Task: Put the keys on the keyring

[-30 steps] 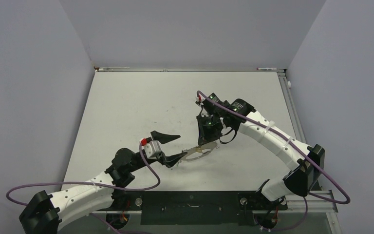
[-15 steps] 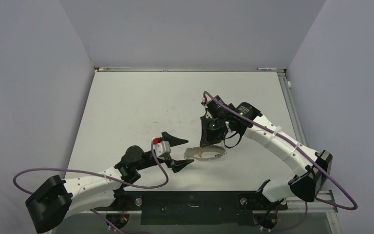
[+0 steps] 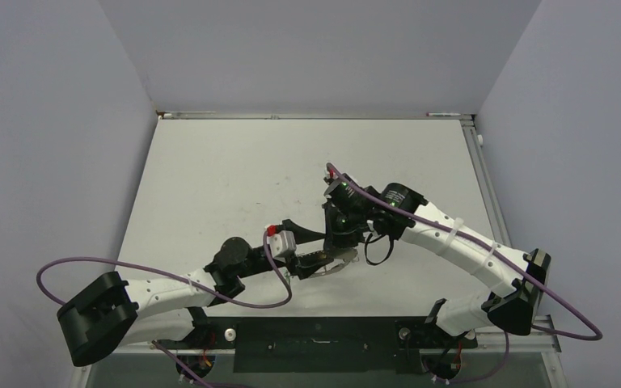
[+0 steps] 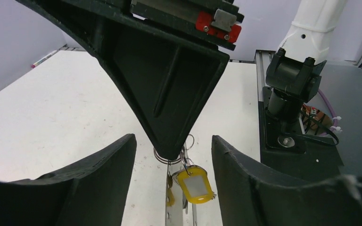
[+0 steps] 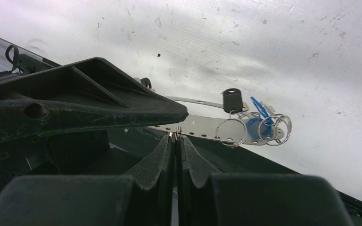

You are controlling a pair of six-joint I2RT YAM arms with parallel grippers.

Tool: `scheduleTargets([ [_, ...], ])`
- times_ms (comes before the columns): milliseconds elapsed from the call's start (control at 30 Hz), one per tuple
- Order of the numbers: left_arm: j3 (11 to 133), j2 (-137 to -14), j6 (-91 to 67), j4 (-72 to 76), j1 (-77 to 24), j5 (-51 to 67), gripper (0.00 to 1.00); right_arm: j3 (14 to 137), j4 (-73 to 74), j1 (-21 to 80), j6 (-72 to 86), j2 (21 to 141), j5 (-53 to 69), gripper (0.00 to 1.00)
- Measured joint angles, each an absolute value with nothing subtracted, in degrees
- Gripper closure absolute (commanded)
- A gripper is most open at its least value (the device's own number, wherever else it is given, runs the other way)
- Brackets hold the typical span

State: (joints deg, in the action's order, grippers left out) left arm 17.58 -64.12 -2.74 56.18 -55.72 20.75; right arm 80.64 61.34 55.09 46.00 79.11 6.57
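The keyring [image 5: 207, 128], a thin punched silvery band, was held up over the front middle of the table [image 3: 210, 178], between the two arms. It did not rest on the surface. Small split rings on it carried a black key [image 5: 231, 98] and a blue key [image 5: 257, 121]. A yellow key [image 4: 195, 184] dangled just under the pinch point. The right claw [image 5: 176, 141] was pressed together on the band's edge, probably to steady the keyring while a key was worked on. The left claw [image 4: 173, 146] stood spread, one finger on each side of the right claw's tip and gripping nothing visible. It seemed lined up to close on a ring or key there. Whether the yellow key was already threaded could not be told.
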Motion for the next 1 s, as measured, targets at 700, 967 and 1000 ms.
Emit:
scheduleTargets([
  [700,18.9,-64.7,2.0,52.0,-57.0,18.3,0.71,81.3,61.4,56.4,47.4,78.7,3.2,0.95],
  [967,19.1,-64.7,3.8,51.5,-57.4,17.0,0.87,81.3,61.4,56.6,47.4,78.3,3.4,0.95],
  [1000,19.2,-64.7,3.9,51.5,-57.4,17.0,0.9,81.3,61.4,56.6,47.4,78.3,3.3,0.95],
])
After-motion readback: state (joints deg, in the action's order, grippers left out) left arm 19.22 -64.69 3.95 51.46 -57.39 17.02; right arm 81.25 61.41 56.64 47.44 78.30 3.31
